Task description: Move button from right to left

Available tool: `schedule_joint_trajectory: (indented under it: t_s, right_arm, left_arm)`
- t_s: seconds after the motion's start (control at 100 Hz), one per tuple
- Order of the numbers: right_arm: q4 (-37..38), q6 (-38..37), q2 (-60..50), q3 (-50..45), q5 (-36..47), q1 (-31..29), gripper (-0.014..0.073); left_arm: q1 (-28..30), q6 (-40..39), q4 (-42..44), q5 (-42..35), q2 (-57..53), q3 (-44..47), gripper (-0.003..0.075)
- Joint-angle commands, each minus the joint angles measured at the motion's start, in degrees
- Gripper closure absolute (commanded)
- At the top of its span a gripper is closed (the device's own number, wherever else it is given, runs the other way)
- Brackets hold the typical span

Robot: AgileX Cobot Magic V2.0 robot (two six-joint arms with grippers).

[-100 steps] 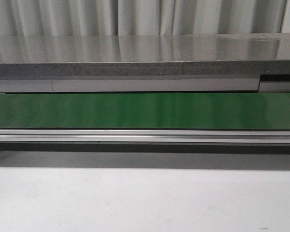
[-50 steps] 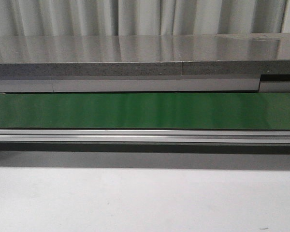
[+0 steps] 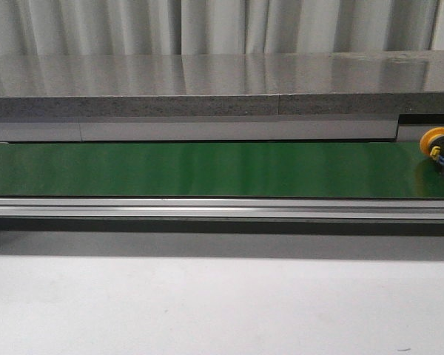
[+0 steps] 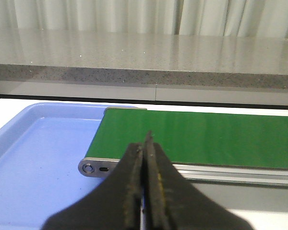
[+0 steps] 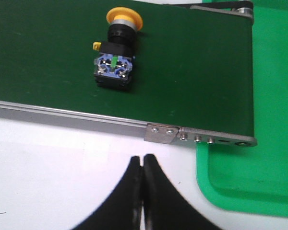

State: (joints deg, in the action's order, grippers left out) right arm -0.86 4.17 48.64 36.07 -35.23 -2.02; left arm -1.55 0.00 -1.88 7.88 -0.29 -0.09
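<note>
The button (image 3: 442, 150) lies on its side on the green belt (image 3: 207, 168) at the far right edge of the front view, its orange-yellow cap pointing away. In the right wrist view the button (image 5: 116, 52) lies on the belt (image 5: 192, 72), beyond the belt's metal rail. My right gripper (image 5: 142, 160) is shut and empty over the white table, short of the rail. My left gripper (image 4: 146, 143) is shut and empty, near the belt's left end (image 4: 192, 139). Neither gripper shows in the front view.
A blue tray (image 4: 33, 153) sits at the belt's left end. A green tray (image 5: 249, 172) sits at the belt's right end. A metal rail (image 3: 222, 208) runs along the belt's near side. A grey stone ledge (image 3: 207, 89) stands behind the belt.
The button has come into the front view from the right edge, moving leftward on the belt; earlier the belt was bare.
</note>
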Motion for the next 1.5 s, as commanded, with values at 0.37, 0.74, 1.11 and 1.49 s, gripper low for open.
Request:
schedule_joint_trajectory:
  t_s: [0.37, 0.74, 1.11, 1.49]
  right_arm:
    - [0.86, 0.01, -22.41, -11.7, 7.0, -0.07, 0.0662]
    - [-0.37, 0.01, -34.77, -14.42, 9.34, -0.07, 0.0662]
    - [-0.91, 0.01, -38.79, -14.42, 8.84, -0.07, 0.0662]
    - [-0.91, 0.01, -38.62, -14.42, 8.84, -0.07, 0.0662]
  left_arm:
    - [0.03, -0.61, -0.02, -4.58, -1.75, 2.54, 0.0741]
    - [0.03, -0.61, -0.02, -4.58, -1.75, 2.54, 0.0741]
    - [0.03, -0.61, -0.02, -4.58, -1.75, 2.54, 0.0741]
    - [0.03, 0.0, 1.02, -6.11, -1.75, 2.54, 0.0741]
